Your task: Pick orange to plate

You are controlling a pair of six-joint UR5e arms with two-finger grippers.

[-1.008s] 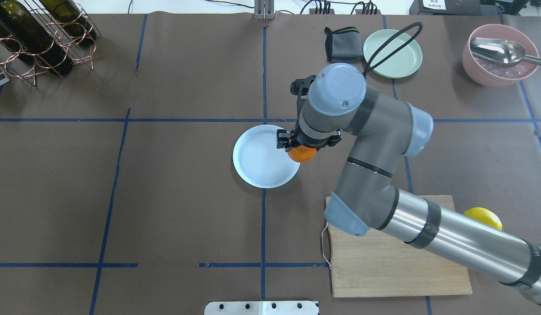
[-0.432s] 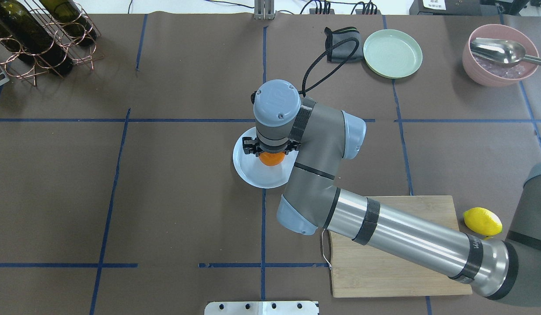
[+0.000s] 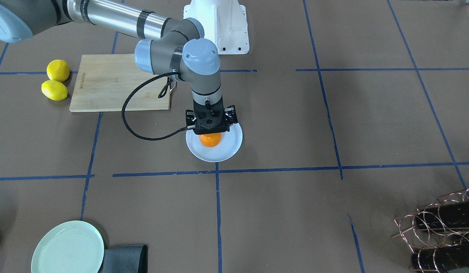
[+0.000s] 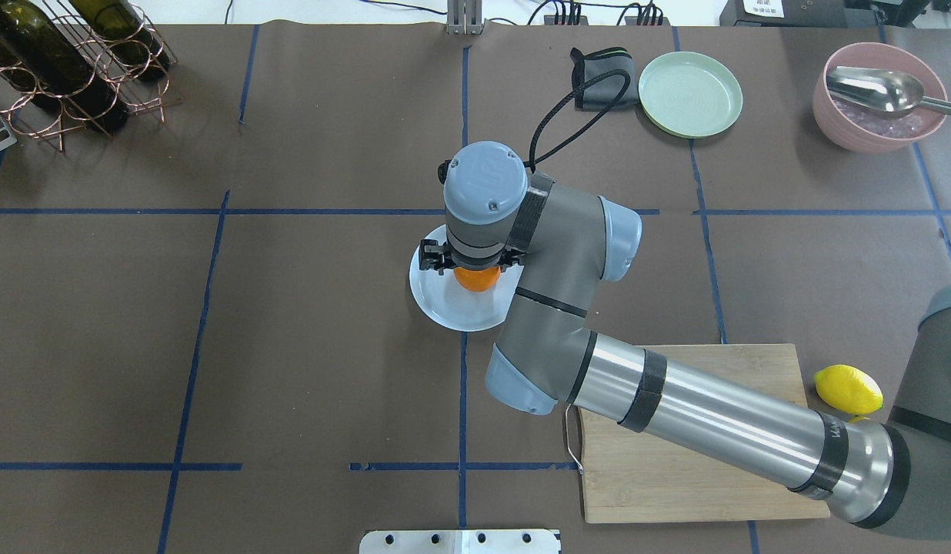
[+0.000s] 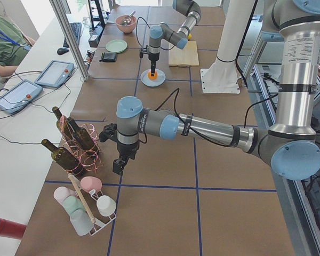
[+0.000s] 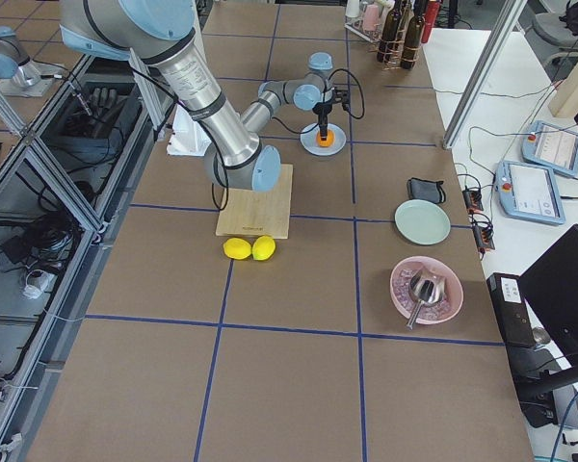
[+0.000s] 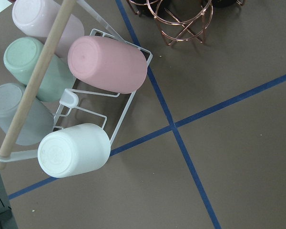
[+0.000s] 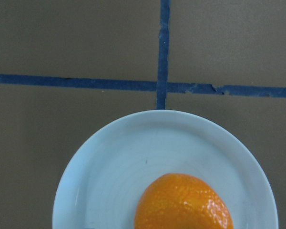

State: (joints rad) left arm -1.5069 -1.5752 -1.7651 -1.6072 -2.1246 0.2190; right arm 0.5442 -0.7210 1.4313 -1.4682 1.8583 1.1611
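The orange [image 4: 476, 280] rests in the middle of the pale bluish-white plate [image 4: 445, 305] near the table's centre. It also shows in the front-facing view as the orange [image 3: 210, 140] on the plate [image 3: 227, 149]. My right gripper [image 4: 469, 266] hangs straight down over it, jaws spread to either side of the fruit, open. The right wrist view has the orange [image 8: 183, 202] low in frame on the plate [image 8: 109, 162]. My left gripper [image 5: 118, 166] shows only in the exterior left view, near the bottle rack; it is open.
A wooden cutting board [image 4: 699, 477] lies under the right forearm, with two lemons [image 3: 56, 79] beside it. A mint-green plate [image 4: 690, 94], dark cloth [image 4: 598, 77] and pink bowl with spoon [image 4: 879, 96] sit at the back right. The wine rack [image 4: 68, 61] stands back left.
The right arm carried the orange left from the plate's rim to over its middle. In the last moment the orange stayed put while the gripper's visible finger shifted outward.
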